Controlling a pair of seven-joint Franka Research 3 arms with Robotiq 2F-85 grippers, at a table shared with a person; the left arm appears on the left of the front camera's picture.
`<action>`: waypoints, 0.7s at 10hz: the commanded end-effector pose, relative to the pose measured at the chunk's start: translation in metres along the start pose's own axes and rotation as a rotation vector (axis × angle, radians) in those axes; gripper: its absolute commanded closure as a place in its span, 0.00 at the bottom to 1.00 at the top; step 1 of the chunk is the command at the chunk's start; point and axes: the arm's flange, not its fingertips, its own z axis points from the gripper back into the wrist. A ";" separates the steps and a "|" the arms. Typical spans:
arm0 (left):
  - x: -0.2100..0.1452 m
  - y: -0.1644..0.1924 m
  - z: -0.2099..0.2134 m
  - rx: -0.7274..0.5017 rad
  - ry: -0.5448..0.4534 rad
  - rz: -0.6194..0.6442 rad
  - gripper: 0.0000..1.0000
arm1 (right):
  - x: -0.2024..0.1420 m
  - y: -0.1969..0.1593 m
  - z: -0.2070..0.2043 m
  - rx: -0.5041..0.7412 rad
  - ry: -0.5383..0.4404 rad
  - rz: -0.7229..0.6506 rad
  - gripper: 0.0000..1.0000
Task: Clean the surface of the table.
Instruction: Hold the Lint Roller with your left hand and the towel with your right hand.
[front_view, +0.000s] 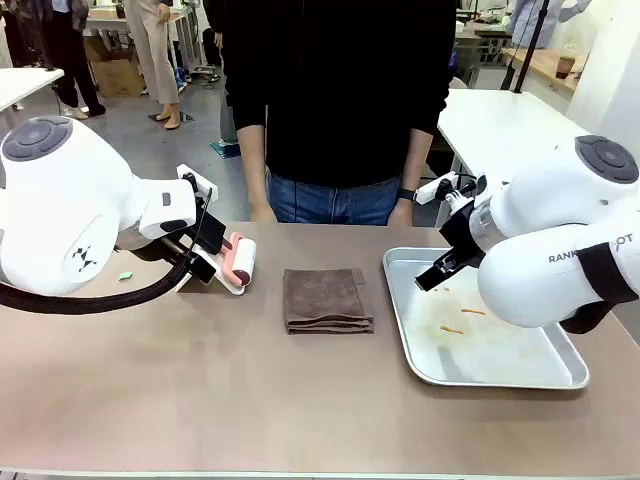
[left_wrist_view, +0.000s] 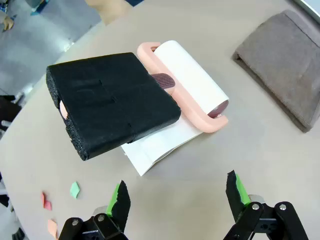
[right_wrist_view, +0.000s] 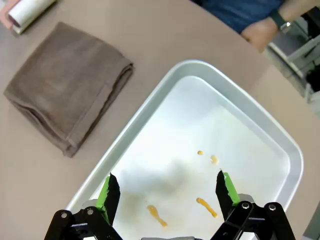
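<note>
The tan tabletop (front_view: 200, 400) carries a folded brown towel (front_view: 327, 300) at its middle and a silver tray (front_view: 398, 310) just to the towel's right, apart from it. Well to the towel's left lies a pink lint roller (front_view: 240, 262) on a white stand (left_wrist_view: 150, 150), with a black foam block (left_wrist_view: 112, 102) over its handle end. Near it, a green paper scrap (left_wrist_view: 74, 189) and pink scraps (left_wrist_view: 46, 201) lie on the bare top.

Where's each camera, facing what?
Front: fixed between the arms, facing across the tan-brown table at the person; white left arm and right arm show.
Left wrist: looks down on the pink-framed white lint roller; open left gripper at bottom.
Right wrist: looks down into the silver metal tray; open right gripper at bottom.
Both wrist views share the folded brown cloth.
</note>
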 end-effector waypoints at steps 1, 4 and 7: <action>0.000 0.000 0.000 0.000 0.000 0.000 0.00 | 0.000 0.000 0.000 0.000 -0.001 0.000 0.00; 0.000 0.000 0.000 0.000 0.000 0.000 0.00 | 0.000 0.000 0.000 0.000 -0.001 0.000 0.00; 0.000 0.000 0.000 0.000 0.000 0.000 0.00 | 0.000 0.000 0.000 0.000 -0.001 0.000 0.00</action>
